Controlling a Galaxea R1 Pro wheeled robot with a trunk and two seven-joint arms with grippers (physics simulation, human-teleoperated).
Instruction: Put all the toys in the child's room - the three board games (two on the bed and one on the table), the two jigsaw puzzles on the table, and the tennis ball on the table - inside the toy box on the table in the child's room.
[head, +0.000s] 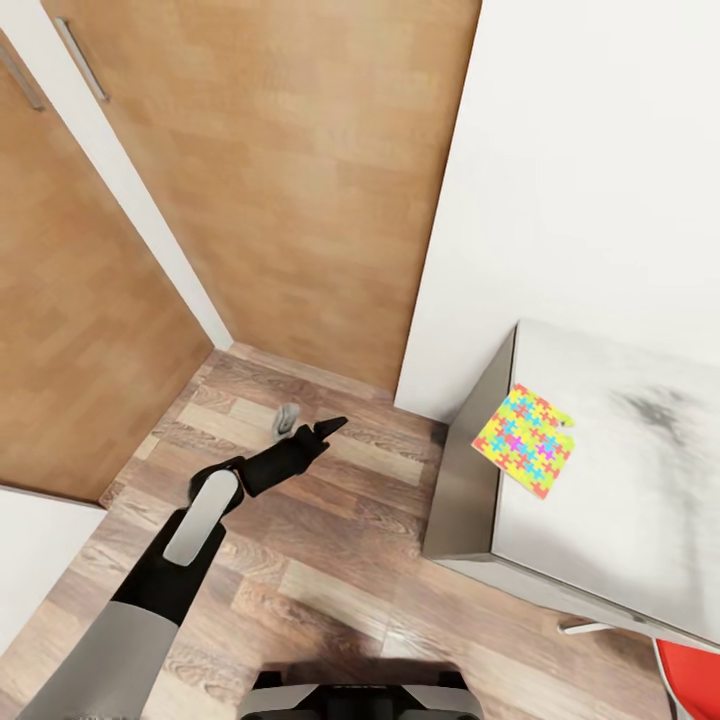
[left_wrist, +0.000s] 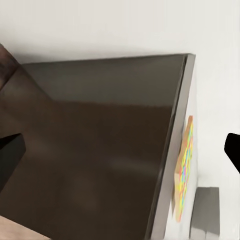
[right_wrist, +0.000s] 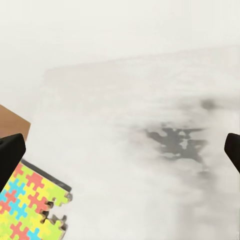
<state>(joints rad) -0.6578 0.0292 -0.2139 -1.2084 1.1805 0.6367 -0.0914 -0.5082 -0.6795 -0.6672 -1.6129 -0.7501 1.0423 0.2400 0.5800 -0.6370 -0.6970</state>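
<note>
Table (head: 640, 480), light grey, occupies the right of the head frame; wood doors (head: 290, 180) fill the upper left. Puzzle (head: 524, 440) lies flat near the table's left edge, one corner jutting past the rim. It looks thin, light and fairly stiff, likely best pinched at an overhanging edge or slid to the rim first. Left gripper (head: 325, 430), centre-left above the floor, holds nothing; it is wide open. Right fingers (right_wrist: 10, 160) stand wide apart, empty.
</note>
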